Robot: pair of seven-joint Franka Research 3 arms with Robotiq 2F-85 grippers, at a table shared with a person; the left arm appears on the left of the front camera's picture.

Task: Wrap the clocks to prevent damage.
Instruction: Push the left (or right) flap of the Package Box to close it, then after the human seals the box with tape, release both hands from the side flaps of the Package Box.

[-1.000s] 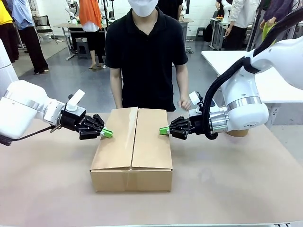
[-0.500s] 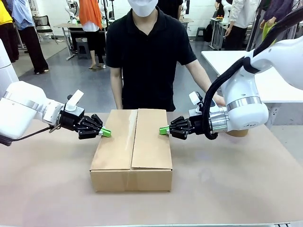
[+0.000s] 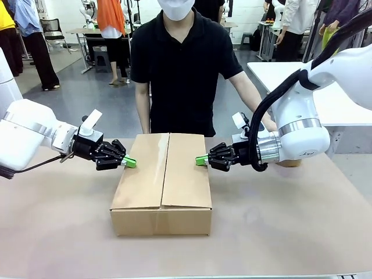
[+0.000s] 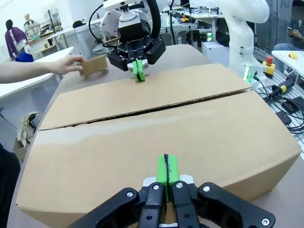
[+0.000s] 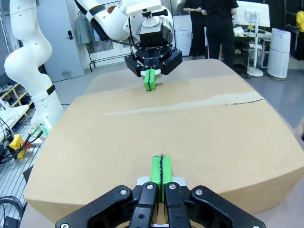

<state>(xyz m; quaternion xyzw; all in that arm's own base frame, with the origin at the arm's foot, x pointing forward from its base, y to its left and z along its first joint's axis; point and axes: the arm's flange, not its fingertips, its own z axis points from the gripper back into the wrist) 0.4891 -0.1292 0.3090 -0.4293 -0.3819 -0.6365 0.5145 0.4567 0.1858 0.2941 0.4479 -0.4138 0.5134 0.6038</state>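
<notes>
Looked across a broad, pale pinkish-brown table [image 3: 302, 232] taking up the near part of the scene. Saw a white left robot arm [image 3: 29, 136] reaching in over it from the left and a white right robot arm [image 3: 302, 125] from the right, both pointing inward toward the middle. Noted a person in a black short-sleeved shirt [image 3: 180, 70] standing at the far side, facing the robot. Found the task's thing, a closed brown cardboard box [image 3: 163, 174], lying flat in the middle of the table between the two arms, its two top flaps folded down and meeting along a seam running near to far. Could not tell what lay inside. Spotted the black left gripper [image 3: 130, 163] level with the box's left top edge, green pads pressed flat together, clasping nothing. Spotted the black right gripper [image 3: 201, 160] just over the right flap near the middle of its right edge, pads likewise pressed tight together with nothing between them. Could not tell whether either set of tips actually touched the cardboard. Saw, in each wrist view, the opposite gripper facing back across the box lid. Noticed one hand of the person [image 4: 66, 64] stretched out to the right, behind the right arm, resting on a small, blurred, cardboard-brown thing [image 4: 95, 66] on the table's far right part.
</notes>
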